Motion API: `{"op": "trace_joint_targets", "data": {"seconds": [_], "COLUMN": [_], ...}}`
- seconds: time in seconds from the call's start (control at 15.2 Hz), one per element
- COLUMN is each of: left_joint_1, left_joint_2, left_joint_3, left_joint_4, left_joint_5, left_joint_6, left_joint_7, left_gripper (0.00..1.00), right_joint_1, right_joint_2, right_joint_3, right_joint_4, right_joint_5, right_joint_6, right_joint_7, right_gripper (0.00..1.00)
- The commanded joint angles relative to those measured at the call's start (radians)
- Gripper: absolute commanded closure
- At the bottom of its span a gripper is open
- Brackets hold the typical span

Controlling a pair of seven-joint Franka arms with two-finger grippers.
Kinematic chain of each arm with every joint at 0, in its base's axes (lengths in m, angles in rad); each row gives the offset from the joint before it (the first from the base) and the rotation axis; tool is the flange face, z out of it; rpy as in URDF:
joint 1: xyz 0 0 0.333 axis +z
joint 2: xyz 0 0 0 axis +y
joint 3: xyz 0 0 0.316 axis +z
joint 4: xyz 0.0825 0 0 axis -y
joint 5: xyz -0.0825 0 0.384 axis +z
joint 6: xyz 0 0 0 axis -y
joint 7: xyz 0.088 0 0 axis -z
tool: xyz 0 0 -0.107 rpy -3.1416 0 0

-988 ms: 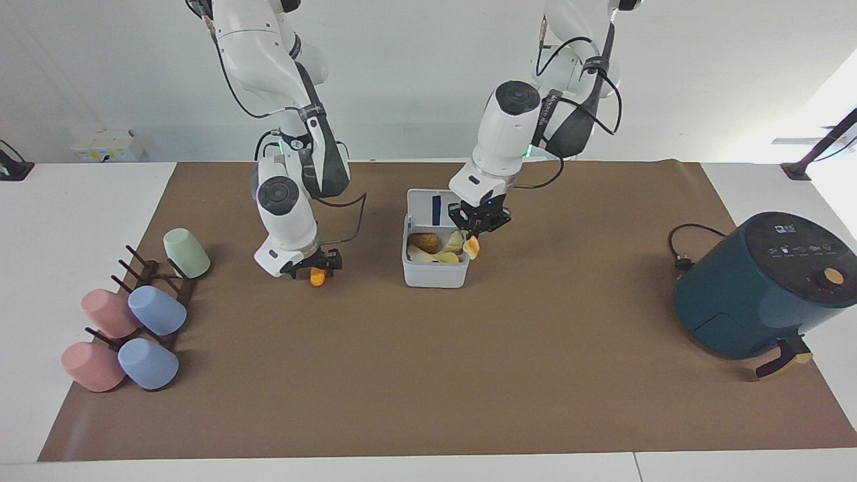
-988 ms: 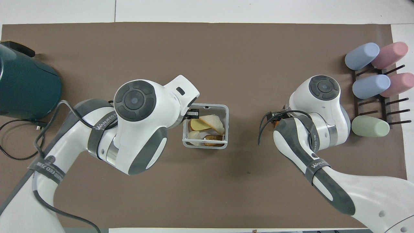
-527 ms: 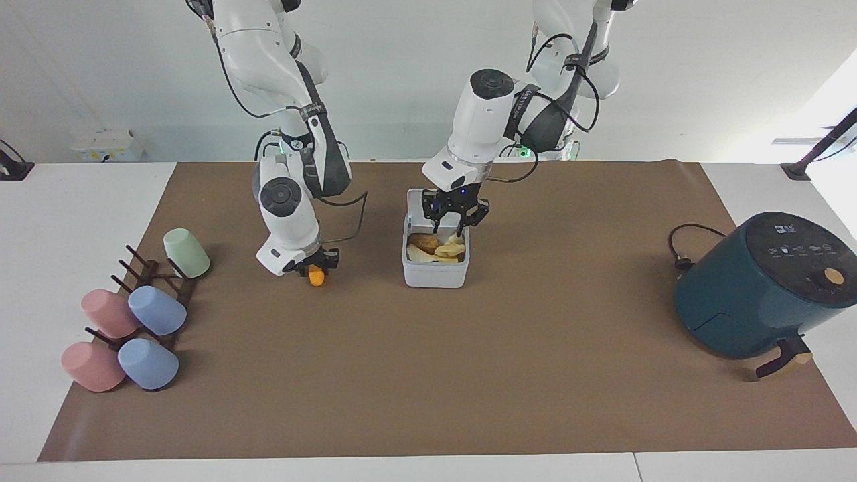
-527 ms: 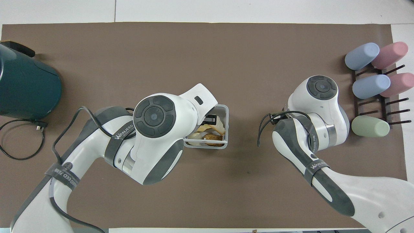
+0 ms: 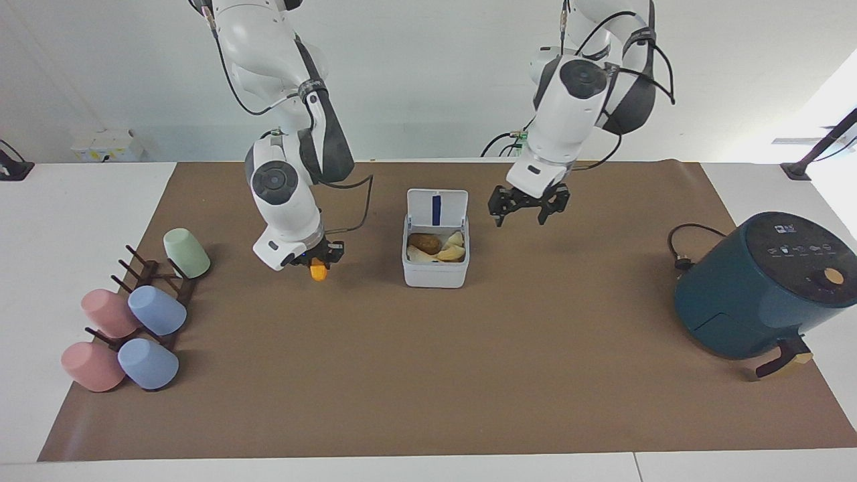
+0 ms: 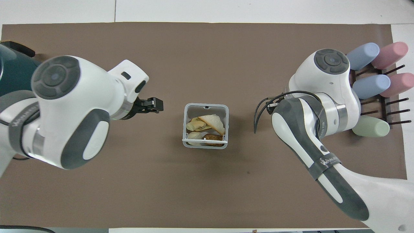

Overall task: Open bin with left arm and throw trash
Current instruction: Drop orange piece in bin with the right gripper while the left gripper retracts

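Two arms are at work over the tabletop (image 5: 469, 375). The bin (image 5: 435, 268) stands mid-tabletop between them, its lid (image 5: 436, 206) hinged upright on the side nearer the robots, several food scraps (image 5: 435, 248) lying inside. The left claw (image 5: 528, 206) hangs in the air beside the bin, toward the left arm's end of the tabletop, its fingers spread apart and empty. The right claw (image 5: 317, 261) is low over the tabletop toward the right arm's end, near the cup rack (image 5: 157, 288), clamped on an orange wedge (image 5: 318, 272) that shows just below its fingertips.

Assessment: the step in hand appears to be carrying that wedge to the bin. Recommended practice: lift it clear of the tabletop first, travel level, and halt squarely over the open box, not its rim, before releasing. Approach from the side away from the raised lid so it is not knocked shut. The left arm should hold clear of the path. The dark teal air fryer (image 5: 763, 288) is well apart and no hindrance.
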Motion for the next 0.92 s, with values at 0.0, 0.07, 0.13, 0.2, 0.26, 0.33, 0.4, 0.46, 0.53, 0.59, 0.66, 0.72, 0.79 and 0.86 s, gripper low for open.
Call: {"op": "trace_joint_targets", "data": {"seconds": [0.0, 0.07, 0.13, 0.2, 0.26, 0.33, 0.4, 0.46, 0.53, 0.59, 0.66, 0.72, 0.79, 0.86], "left_joint_1": [0.117, 0.158, 0.189, 0.224, 0.259, 0.288, 0.310, 0.333, 0.356, 0.367, 0.368, 0.369, 0.369, 0.369], "left_joint_2": [-0.052, -0.061, -0.071, -0.083, -0.094, -0.100, -0.100, -0.098, -0.097, -0.095, -0.092, -0.088, -0.082, -0.075], "left_joint_3": [-0.008, -0.008, -0.008, -0.006, -0.006, -0.006, -0.006, -0.006, -0.008, -0.008, -0.008, -0.008, -0.008, -0.008], "left_joint_4": [-0.008, -0.001, 0.005, 0.012, 0.021, 0.037, 0.060, 0.093, 0.119, 0.140, 0.159, 0.182, 0.203, 0.235], "left_joint_5": [-0.006, -0.002, -0.002, -0.002, 0.006, 0.016, 0.026, 0.033, 0.038, 0.044, 0.064, 0.076, 0.078, 0.078], "left_joint_6": [-0.051, -0.074, -0.090, -0.113, -0.142, -0.175, -0.208, -0.237, -0.260, -0.274, -0.291, -0.307, -0.327, -0.358], "left_joint_7": [0.116, 0.149, 0.184, 0.218, 0.257, 0.313, 0.356, 0.388, 0.411, 0.420, 0.423, 0.424, 0.424, 0.424], "left_gripper": [0.00, 0.00, 0.00, 0.00, 0.00, 0.00, 0.00, 0.00, 0.00, 0.00, 0.00, 0.00, 0.00, 0.00], "right_joint_1": [0.073, 0.133, 0.188, 0.245, 0.289, 0.308, 0.320, 0.331, 0.342, 0.349, 0.356, 0.357, 0.356, 0.353], "right_joint_2": [-0.005, -0.002, 0.001, 0.001, 0.001, -0.002, -0.009, -0.029, -0.039, -0.051, -0.055, -0.055, -0.054, -0.051], "right_joint_3": [0.007, 0.007, 0.007, 0.007, 0.007, 0.007, 0.007, 0.010, 0.010, 0.010, 0.010, 0.010, 0.008, 0.008], "right_joint_4": [0.119, 0.150, 0.165, 0.167, 0.156, 0.138, 0.101, 0.057, 0.022, -0.005, -0.017, -0.013, -0.008, -0.002], "right_joint_5": [0.083, 0.103, 0.117, 0.121, 0.123, 0.127, 0.127, 0.127, 0.127, 0.127, 0.127, 0.127, 0.126, 0.124], "right_joint_6": [-0.102, -0.104, -0.093, -0.061, -0.009, 0.035, 0.077, 0.109, 0.132, 0.152, 0.155, 0.146, 0.145, 0.149], "right_joint_7": [0.191, 0.305, 0.398, 0.497, 0.592, 0.649, 0.665, 0.666, 0.671, 0.677, 0.686, 0.691, 0.691, 0.688], "right_gripper": [1.00, 1.00, 1.00, 1.00, 1.00, 1.00, 1.00, 0.92, 0.68, 0.37, 0.06, 0.00, 0.00, 0.00]}}
